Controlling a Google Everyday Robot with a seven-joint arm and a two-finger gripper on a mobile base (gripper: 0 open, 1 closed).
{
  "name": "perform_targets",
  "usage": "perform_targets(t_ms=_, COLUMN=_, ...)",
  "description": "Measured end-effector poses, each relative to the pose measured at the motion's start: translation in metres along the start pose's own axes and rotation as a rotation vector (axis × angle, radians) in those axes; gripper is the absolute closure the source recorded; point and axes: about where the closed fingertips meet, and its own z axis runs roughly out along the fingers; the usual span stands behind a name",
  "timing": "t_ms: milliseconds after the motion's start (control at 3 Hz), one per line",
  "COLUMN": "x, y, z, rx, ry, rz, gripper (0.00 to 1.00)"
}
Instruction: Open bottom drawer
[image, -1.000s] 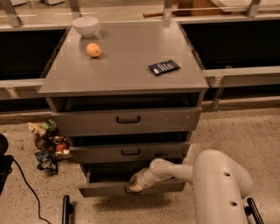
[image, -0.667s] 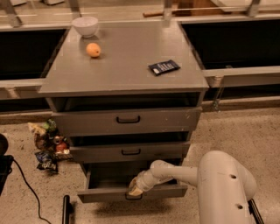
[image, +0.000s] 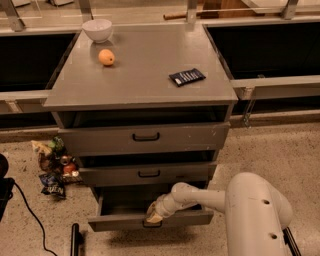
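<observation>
- The bottom drawer (image: 182, 219) sits at the foot of the grey cabinet (image: 145, 85), standing partway out beneath the middle drawer (image: 190, 173)
- The gripper (image: 154, 218) rests at the centre of its front edge, by the handle; whether it is clamped there cannot be told
- A white bowl (image: 97, 30), an orange (image: 106, 57) and a dark packet (image: 187, 77) lie on the cabinet's top

The grey table (image: 150, 60) carries a white bowl (image: 97, 30) at its rear left corner, an orange (image: 106, 57) just in front of it, and a dark packet (image: 187, 77) near the right edge. The speckled floor (image: 265, 150) carries a heap of snack packets (image: 52, 165) left of the table. The gripper (image: 154, 216) sits at the bottom drawer (image: 192, 219) front.
</observation>
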Motion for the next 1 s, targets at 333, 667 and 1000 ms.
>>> perform_targets(t_ms=333, x=0.000, y=0.000, z=0.000, rx=0.000, ry=0.000, rz=0.000, gripper=0.35)
perform_targets(t_ms=667, x=0.000, y=0.000, z=0.000, rx=0.000, ry=0.000, rz=0.000, gripper=0.11)
perform_targets(t_ms=1000, x=-0.012, y=0.011, z=0.018, rx=-0.020, ry=-0.036, rz=-0.039, gripper=0.00)
